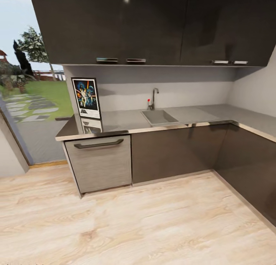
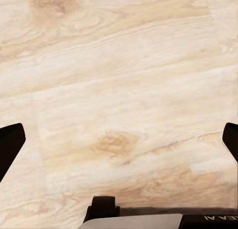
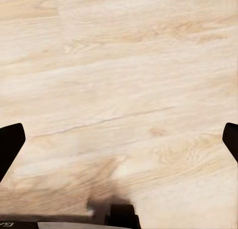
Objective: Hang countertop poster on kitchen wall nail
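Head view: kitchen corner. The poster (image 1: 86,98) stands upright at the left end of the surface (image 1: 122,121), against the back wall, its mirror image on the glossy grey top in front of it. Sink (image 1: 159,116) is inset mid-surface with a chrome tap (image 1: 153,98) at its back edge, well apart from the poster. The surface runs right and turns along the right wall. Dark upper cabinets (image 1: 153,25) hang above, dark base cabinets (image 1: 172,152) below; a lighter grey drawer front (image 1: 100,163) with a dark handle sits under the poster's end. Light wood floor (image 1: 134,223) in front. Garden with lawn seen through the opening (image 1: 30,89) at left.

Left wrist view: left hand (image 2: 119,144) spread wide, a dark fingertip at each side of the frame, nothing between them, wood floor beyond.

Right wrist view: right hand (image 3: 119,144) also wide, fingertips at each side, holding nothing, wood floor beyond.
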